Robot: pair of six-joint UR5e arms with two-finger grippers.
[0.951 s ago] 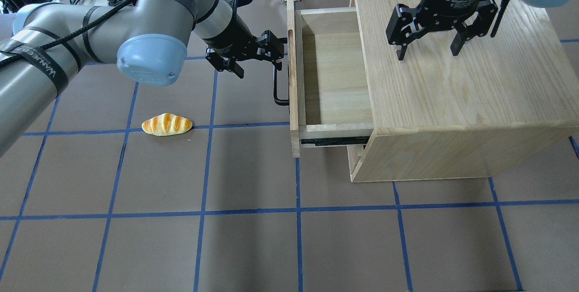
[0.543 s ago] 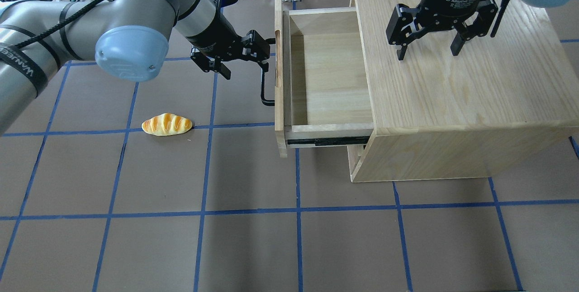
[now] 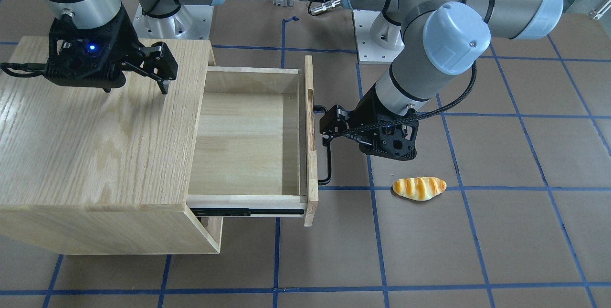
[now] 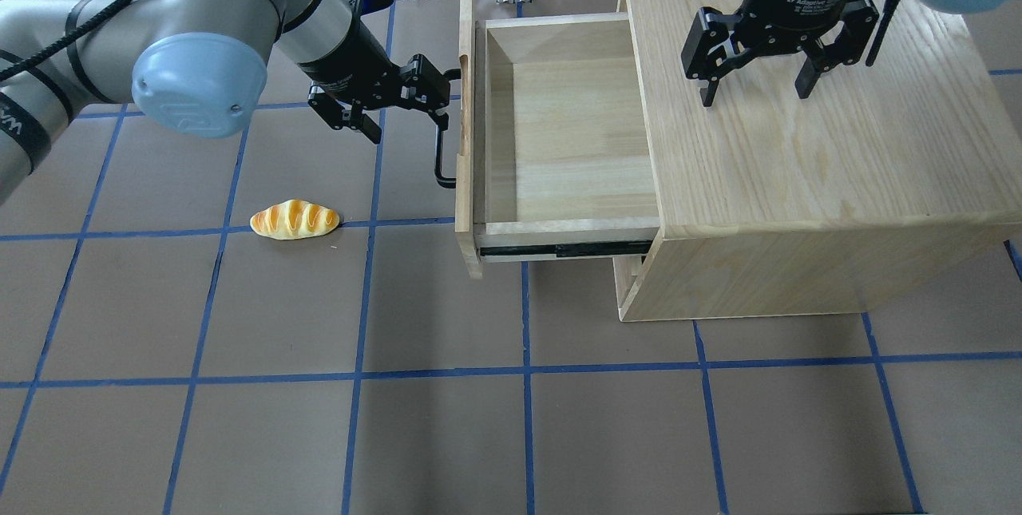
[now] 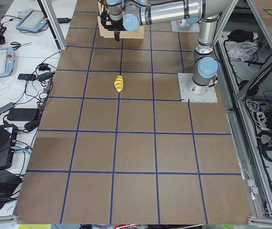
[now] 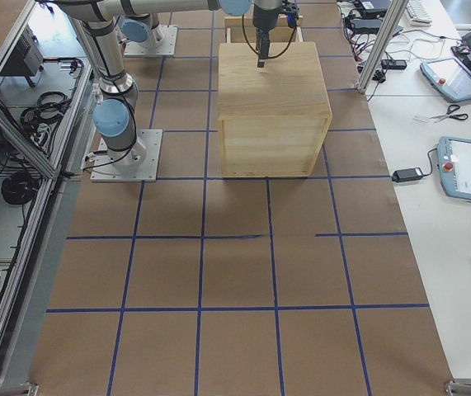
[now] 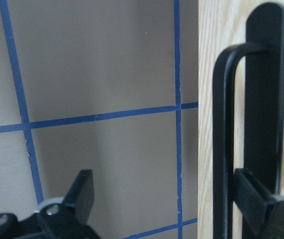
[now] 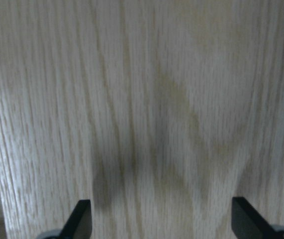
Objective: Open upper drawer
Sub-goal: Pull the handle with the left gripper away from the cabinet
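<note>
The upper drawer (image 4: 567, 140) is a shallow light-wood box with nothing in it, pulled far out of the oak cabinet (image 4: 798, 164), its black side rail showing. It also shows in the front view (image 3: 243, 141). My left gripper (image 4: 403, 112) is open, with one finger hooked behind the long black bar handle (image 4: 438, 144). In the left wrist view that finger (image 7: 256, 199) sits between the handle (image 7: 221, 124) and the drawer front. My right gripper (image 4: 754, 96) is open and empty, fingertips pointing down just over the cabinet top (image 8: 156, 99).
A yellow bread roll (image 4: 295, 219) lies on the brown mat to the left of the drawer, near a blue tape line. A lower drawer front shows under the open one. Cables and a post stand behind the cabinet.
The left gripper has moved left in the overhead view with its finger behind the handle, and the drawer has slid further out of the cabinet. The right gripper has not moved.
</note>
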